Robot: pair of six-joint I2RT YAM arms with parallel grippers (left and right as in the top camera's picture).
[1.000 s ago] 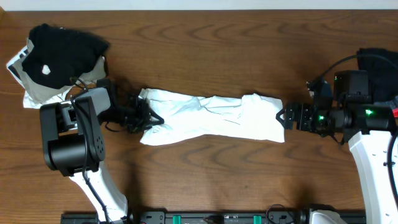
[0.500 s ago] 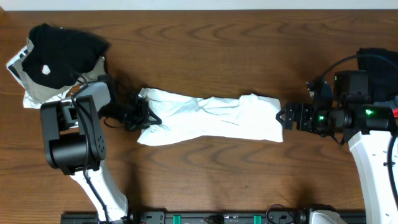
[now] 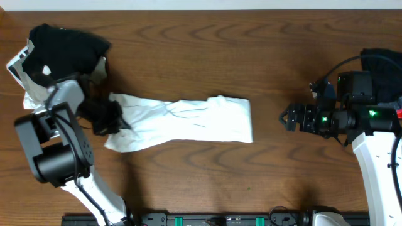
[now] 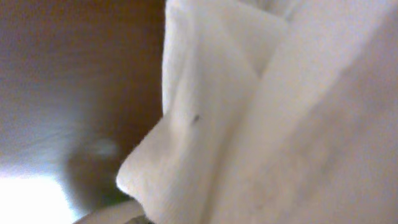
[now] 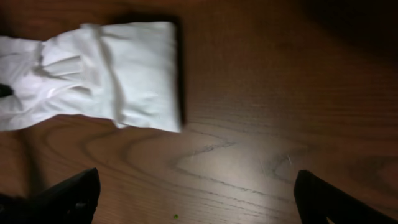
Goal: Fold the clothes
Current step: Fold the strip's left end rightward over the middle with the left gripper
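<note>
The white clothes (image 3: 182,119) lie in a long rumpled band across the middle of the wooden table. My left gripper (image 3: 112,119) is shut on its left end, and in the left wrist view white cloth (image 4: 261,124) fills the middle and right of the picture. My right gripper (image 3: 286,117) stands open, well clear of the band's right edge, with bare wood between its fingers (image 5: 68,193). The right wrist view shows that right edge of the clothes (image 5: 124,74) lying flat, apart from the jaws.
A black garment with a white spot (image 3: 63,50) lies heaped on a light cloth at the back left, just behind the left arm. Another dark garment (image 3: 383,63) sits at the right edge behind the right arm. The table's front rail (image 3: 220,220) runs below.
My left gripper has dragged the clothes leftward, so the band's right edge has slid away from the right gripper. The right arm has stayed still and open.
</note>
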